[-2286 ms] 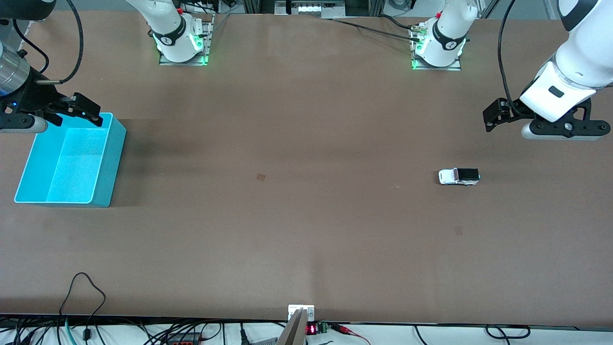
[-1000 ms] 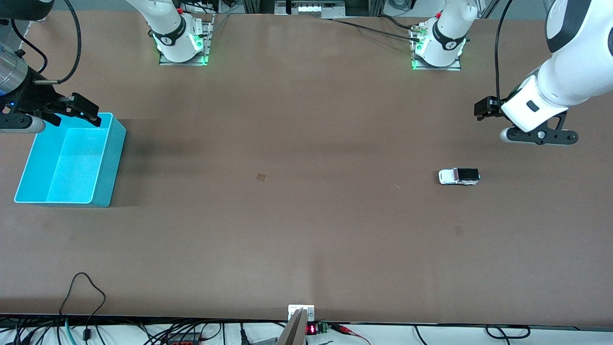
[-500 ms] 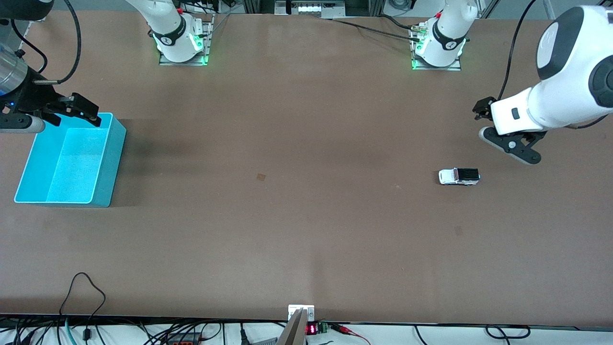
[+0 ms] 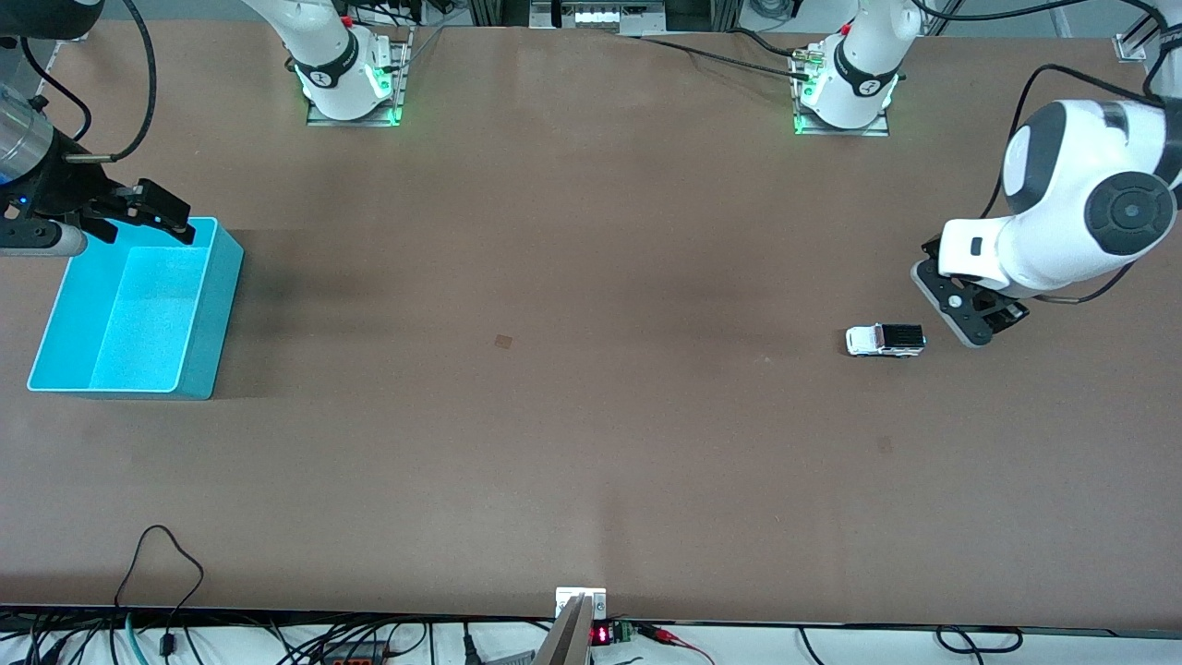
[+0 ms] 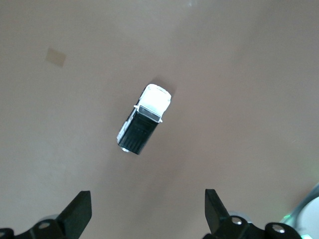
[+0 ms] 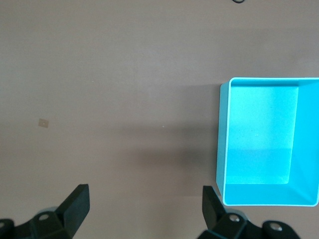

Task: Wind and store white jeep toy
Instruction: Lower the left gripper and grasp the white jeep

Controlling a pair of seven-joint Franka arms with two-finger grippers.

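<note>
The white jeep toy, with its black rear roof panel, stands on its wheels on the brown table toward the left arm's end. My left gripper hangs just beside it, pointing down. In the left wrist view the jeep lies ahead of the open left gripper, and nothing sits between the fingers. My right gripper waits open and empty above the edge of the cyan bin that lies farthest from the front camera. The right wrist view shows the empty bin beside the right gripper.
Two small tan patches mark the table. The arm bases stand along the edge farthest from the front camera. Cables and a small display lie at the near edge.
The left arm has swung down and in toward the jeep, and its gripper has turned to point down at the table. The right arm and the jeep have stayed put.
</note>
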